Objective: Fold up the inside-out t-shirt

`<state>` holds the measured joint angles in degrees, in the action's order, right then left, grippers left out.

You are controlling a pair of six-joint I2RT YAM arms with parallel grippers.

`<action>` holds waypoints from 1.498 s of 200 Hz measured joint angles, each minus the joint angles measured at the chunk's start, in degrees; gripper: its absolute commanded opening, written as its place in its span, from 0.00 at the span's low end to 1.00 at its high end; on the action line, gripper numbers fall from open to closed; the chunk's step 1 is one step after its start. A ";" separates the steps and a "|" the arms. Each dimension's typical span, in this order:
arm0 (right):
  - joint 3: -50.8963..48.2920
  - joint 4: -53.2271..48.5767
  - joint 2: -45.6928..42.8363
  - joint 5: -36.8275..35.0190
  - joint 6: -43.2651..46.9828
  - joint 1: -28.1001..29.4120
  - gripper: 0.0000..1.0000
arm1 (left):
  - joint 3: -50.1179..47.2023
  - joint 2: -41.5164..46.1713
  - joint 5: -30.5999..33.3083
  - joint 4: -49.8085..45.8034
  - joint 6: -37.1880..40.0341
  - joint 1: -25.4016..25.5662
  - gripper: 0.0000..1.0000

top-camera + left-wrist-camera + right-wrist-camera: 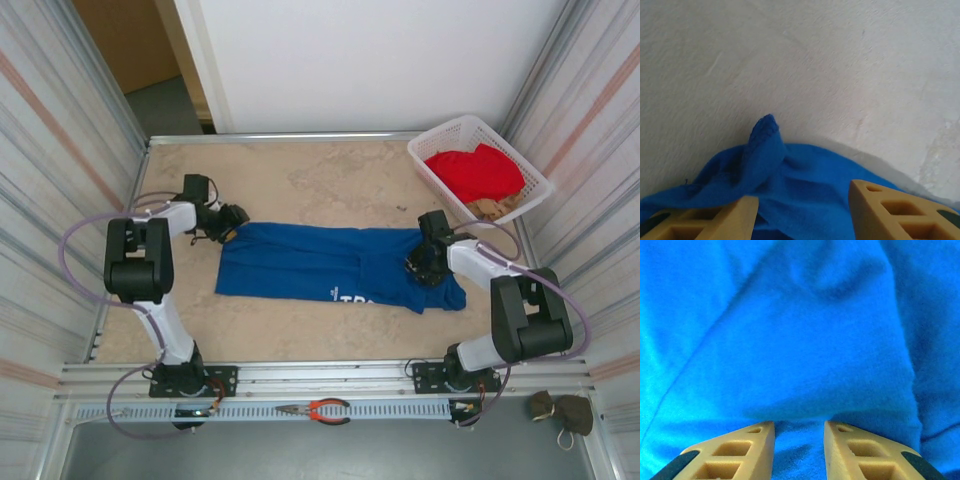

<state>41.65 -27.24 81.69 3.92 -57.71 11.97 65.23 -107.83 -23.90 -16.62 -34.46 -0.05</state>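
The royal-blue t-shirt [330,262] lies flat on the table [300,180], in the middle, as a long band from left to right. White lettering [352,297] is printed at its near edge. The right end is wider and a bit wrinkled. The left gripper [226,224] is at the left end, jaws wide apart and holding nothing; just ahead of them the cloth stands in a small peak [765,131]. The right gripper [426,262] is over the right end, jaws a little apart, cloth under them.
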 measured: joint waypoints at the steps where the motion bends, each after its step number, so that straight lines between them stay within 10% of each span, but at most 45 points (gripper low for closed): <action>1: 0.07 -0.13 -0.11 0.00 0.15 -0.02 0.37 | 0.22 -0.11 0.11 -0.13 0.22 -0.02 0.53; 66: 6.67 -6.67 -12.59 -2.64 13.86 -6.60 0.90 | 6.03 -2.01 -0.66 -2.86 6.03 -0.63 0.58; 185: 6.40 -6.82 6.10 5.51 25.46 -13.86 1.00 | -5.38 19.43 -4.13 -4.28 5.03 1.20 0.61; 216: 8.59 -6.16 9.42 7.04 25.97 -10.14 0.77 | -6.27 19.28 -4.70 -4.52 4.63 1.20 0.61; 256: 6.10 -4.07 8.87 7.69 24.79 -7.10 0.00 | -6.21 19.28 -4.17 -6.03 5.16 1.20 0.62; 299: 5.70 -5.86 3.80 6.60 23.91 -9.03 0.00 | -5.18 18.56 1.22 -11.47 8.09 1.38 0.63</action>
<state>47.35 -33.10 85.49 10.52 -33.80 2.94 60.05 -89.27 -22.68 -28.10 -26.37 1.32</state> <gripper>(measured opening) 0.061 0.626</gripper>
